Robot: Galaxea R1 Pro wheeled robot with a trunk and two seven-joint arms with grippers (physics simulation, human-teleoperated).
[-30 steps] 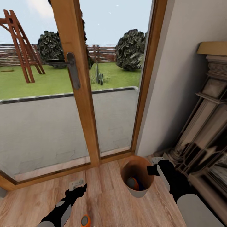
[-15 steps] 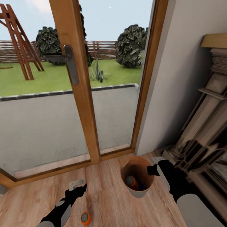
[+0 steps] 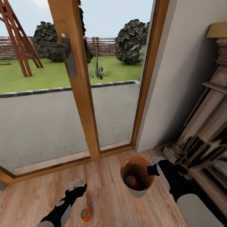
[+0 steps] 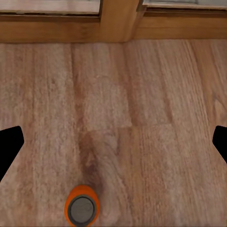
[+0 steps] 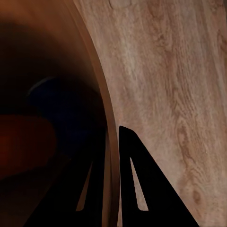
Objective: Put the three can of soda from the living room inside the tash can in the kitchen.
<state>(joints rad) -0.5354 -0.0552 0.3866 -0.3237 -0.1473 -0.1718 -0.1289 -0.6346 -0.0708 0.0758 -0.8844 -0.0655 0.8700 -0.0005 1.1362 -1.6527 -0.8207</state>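
Note:
The grey trash can [image 3: 138,191] with its copper-brown rim stands on the wood floor by the glass door. Inside it lie an orange soda can [image 3: 131,181] and a dark blue soda can [image 3: 142,186]. My right gripper [image 3: 152,170] is shut on the can's rim [image 5: 101,109], one finger inside and one outside. Another orange soda can [image 3: 85,214] stands upright on the floor just below my left gripper [image 3: 78,186]. The left gripper [image 4: 113,142] is open, and this orange soda can [image 4: 82,211] is not between its fingertips.
A wood-framed glass door [image 3: 78,94] with a metal handle [image 3: 67,53] looks onto a patio and garden. A white wall [image 3: 176,78] stands to the right, with a carved fireplace surround [image 3: 205,132] beside the trash can.
The whole picture has shifted, so the camera moved. The floor can now sits higher in the picture, closer to my left gripper. The trash can keeps its place at my right gripper.

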